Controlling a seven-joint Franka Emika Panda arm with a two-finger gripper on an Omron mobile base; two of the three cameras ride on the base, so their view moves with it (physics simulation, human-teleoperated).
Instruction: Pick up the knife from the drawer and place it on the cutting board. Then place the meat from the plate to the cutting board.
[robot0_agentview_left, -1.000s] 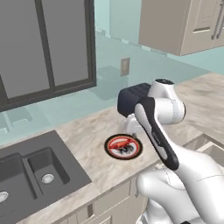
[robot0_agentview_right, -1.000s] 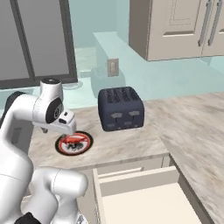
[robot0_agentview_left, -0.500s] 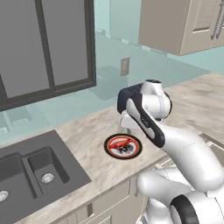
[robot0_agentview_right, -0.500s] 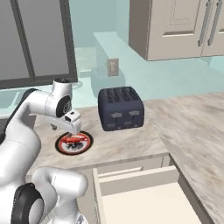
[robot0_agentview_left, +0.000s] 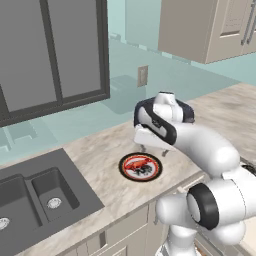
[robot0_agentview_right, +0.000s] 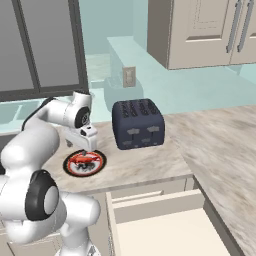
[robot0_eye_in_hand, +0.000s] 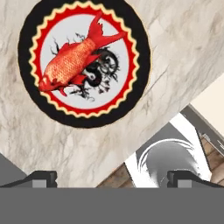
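The plate (robot0_eye_in_hand: 83, 120), black-rimmed with a red wavy ring, lies on the marble counter near its front edge. On its pale centre lies the meat (robot0_eye_in_hand: 65, 65), a reddish-orange elongated piece. Both show small in the base views, plate (robot0_agentview_left: 140, 167) (robot0_agentview_right: 84, 163). My gripper (robot0_eye_in_hand: 111, 177) (robot0_agentview_left: 154, 150) (robot0_agentview_right: 84, 148) hangs open just above the plate's near side, pointing down, with nothing between its fingers. The drawer (robot0_agentview_right: 165, 222) stands pulled out below the counter, and the part of its pale inside that shows is bare. The knife and the cutting board are out of view.
A dark blue toaster (robot0_agentview_right: 138, 123) (robot0_agentview_left: 186, 113) stands just behind the plate, to its right. A dark double sink (robot0_agentview_left: 35, 200) is set into the counter to the left. Wall cabinets (robot0_agentview_right: 205, 30) hang above.
The arm has folded its elbow lower, and the hand has come down closer over the plate. The jaws stayed open. The plate and the meat have not moved.
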